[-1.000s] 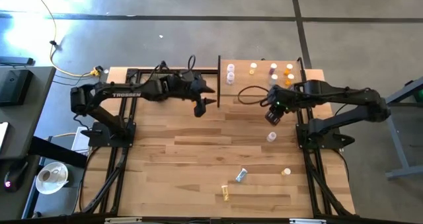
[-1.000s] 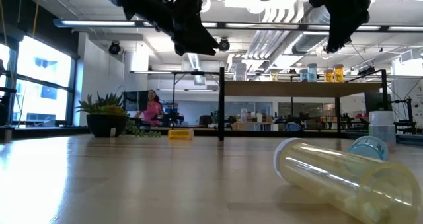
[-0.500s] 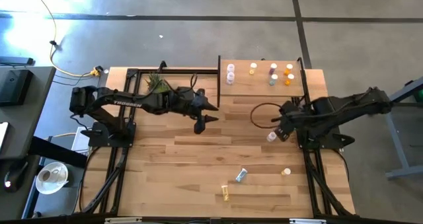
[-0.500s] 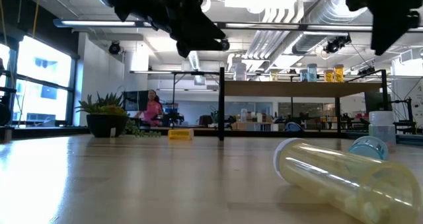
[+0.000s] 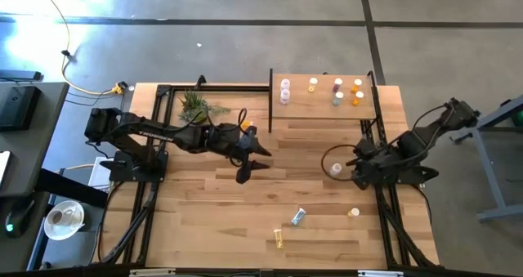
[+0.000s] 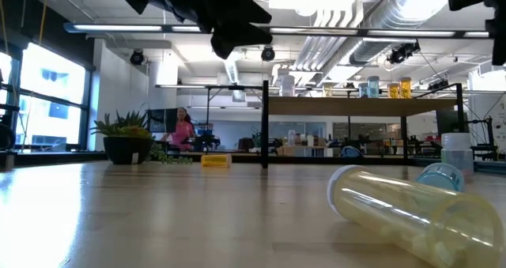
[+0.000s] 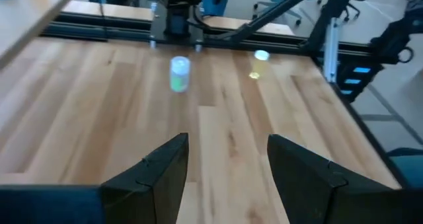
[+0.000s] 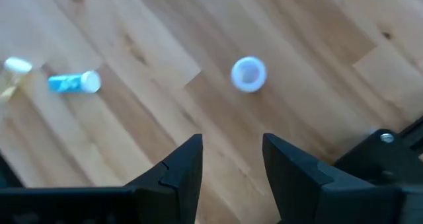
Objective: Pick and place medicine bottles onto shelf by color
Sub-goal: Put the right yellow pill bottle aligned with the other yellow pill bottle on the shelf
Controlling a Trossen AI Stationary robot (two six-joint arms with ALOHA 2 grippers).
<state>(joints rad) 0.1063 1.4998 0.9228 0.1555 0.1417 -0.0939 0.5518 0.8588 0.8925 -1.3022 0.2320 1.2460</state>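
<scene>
The left gripper hangs open over the middle of the table, holding nothing. The right gripper is open just beside a clear bottle, likely to pass it and go for the orange bottle nearer the front.

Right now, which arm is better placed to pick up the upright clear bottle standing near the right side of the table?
The right arm. Its open right gripper hovers beside the clear bottle, while the left gripper is at mid-table, farther away.

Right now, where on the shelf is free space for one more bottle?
The shelf is bare along its near edge and in front of the yellow bottle. Its far right corner is crowded with bottles.
</scene>
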